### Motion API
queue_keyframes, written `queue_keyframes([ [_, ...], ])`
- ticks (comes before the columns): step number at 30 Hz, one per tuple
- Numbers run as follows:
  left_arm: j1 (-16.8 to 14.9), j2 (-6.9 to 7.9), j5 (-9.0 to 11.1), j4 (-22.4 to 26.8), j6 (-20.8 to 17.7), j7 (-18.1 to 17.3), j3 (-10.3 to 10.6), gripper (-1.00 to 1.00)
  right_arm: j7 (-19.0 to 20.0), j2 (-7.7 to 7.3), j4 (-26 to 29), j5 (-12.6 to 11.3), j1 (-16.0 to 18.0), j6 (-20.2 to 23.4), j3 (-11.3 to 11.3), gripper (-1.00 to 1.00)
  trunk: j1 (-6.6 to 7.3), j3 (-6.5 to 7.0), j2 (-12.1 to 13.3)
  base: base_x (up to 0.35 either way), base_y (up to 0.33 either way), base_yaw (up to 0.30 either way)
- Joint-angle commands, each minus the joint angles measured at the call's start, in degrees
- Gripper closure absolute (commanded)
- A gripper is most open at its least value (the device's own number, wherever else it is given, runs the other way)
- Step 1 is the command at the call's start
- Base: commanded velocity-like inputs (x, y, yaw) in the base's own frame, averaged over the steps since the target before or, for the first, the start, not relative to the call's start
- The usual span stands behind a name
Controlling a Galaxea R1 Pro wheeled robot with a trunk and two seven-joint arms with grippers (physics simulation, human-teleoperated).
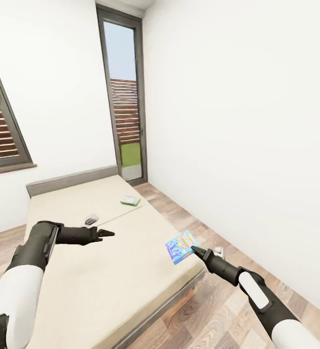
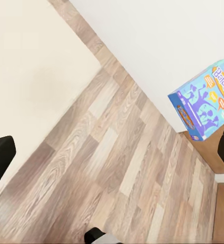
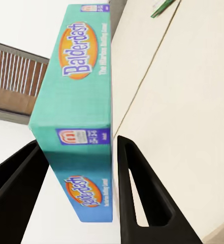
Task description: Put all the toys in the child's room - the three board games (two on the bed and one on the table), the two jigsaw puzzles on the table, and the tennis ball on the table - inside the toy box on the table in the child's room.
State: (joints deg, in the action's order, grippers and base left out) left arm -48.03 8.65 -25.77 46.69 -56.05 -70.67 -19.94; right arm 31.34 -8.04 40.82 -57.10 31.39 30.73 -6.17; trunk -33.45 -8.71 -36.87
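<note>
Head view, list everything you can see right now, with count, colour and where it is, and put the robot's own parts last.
Blue board game: one, blue and teal with a printed lid, held above the bed's near right corner.
Second board game: one, white, green and yellow, lying flat on the bed near its far right edge.
Bed: one, cream mattresses, grey frame and headboard, against the far wall.
Floor: brown-grey wood planks, right of the bed.
Windows: two, dark frames, far wall.
Left gripper: black, over the bed, holding nothing.
Right gripper: black, jaws shut on the blue board game.
</note>
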Motion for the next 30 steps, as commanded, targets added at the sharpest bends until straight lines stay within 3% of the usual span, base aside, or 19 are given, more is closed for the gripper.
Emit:
queue_keyframes([
  [1, -0.05, -0.07, -0.59, 0.06, -0.49, -0.53, -0.19, -1.00, -0.02, -0.05, -0.01, -0.62, 0.07, 0.25, -0.16, 1.00, -0.02, -0.10, -0.09, 0.000, 0.000, -0.277],
  [30, -0.05, -0.64, -0.68, 0.06, -0.64, 0.21, -0.19, -1.00, 0.01, -0.05, -0.24, -0.63, 0.07, -1.14, -0.09, 1.00, 6.35, 5.11, 11.54, 0.000, 0.000, -0.277],
])
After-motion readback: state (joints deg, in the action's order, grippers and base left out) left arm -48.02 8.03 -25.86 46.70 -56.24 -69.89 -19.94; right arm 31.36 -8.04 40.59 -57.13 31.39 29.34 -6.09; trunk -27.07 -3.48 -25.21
